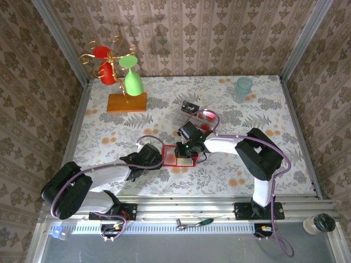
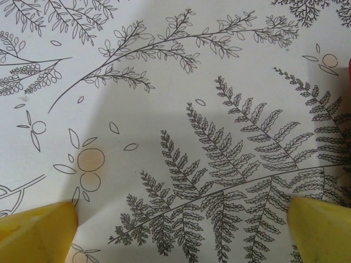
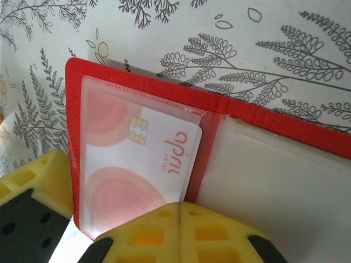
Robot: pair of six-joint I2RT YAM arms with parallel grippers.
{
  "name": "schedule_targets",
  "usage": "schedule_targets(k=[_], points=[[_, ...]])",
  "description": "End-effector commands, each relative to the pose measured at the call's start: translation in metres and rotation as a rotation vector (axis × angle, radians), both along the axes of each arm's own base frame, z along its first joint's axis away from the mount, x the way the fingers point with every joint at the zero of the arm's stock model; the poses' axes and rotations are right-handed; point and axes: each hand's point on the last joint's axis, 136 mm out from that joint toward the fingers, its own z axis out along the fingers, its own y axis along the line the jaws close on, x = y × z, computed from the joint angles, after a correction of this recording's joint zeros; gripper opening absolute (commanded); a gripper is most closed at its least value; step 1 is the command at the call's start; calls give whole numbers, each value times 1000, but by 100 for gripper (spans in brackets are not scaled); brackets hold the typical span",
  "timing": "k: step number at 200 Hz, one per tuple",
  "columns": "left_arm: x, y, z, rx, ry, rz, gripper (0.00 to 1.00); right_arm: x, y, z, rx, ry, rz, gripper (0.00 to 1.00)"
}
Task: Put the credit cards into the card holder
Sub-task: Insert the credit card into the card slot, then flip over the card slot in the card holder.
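The bright-red card holder (image 3: 236, 112) lies open on the fern-print cloth, also seen from above as the card holder (image 1: 174, 155). A whitish credit card (image 3: 137, 159) with red round blotches and a gold chip sits inside its left clear pocket. The right pocket (image 3: 274, 181) looks pale and bare. My right gripper (image 3: 180, 207) is shut at the holder's near edge, its pads touching with nothing seen between them; from above it is the right gripper (image 1: 190, 148). My left gripper (image 2: 178, 230) stands open over bare cloth, by the holder's left edge as the left gripper (image 1: 162, 156). A black card (image 1: 190, 105) lies in the clear tray.
The clear plastic tray (image 1: 185, 116) stands just behind the holder. A mug tree (image 1: 118, 68) with red and green cups on a wooden base stands at the back left. A pale green cup (image 1: 243, 87) is at the back right. Patterned walls close in three sides.
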Motion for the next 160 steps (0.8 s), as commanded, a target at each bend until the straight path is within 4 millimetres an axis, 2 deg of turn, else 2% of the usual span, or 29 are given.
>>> schedule_targets(k=[1,34,88,117,160], points=[[-6,4,-12,8,45,7,100,-2,8,-6,6,23,9,8],[-6,2,-12,1,43,2,100,-3,9,-3,9,25,17,8],[-5,4,-8,5,44,11,100,0,6,23,40,-5,16,8],[-4,14,0,14,39,28,100,4,-14,36,31,-39,-16,9],[4,24,30,-66,-1,64,100,7,-55,40,-11,-86,-76,9]])
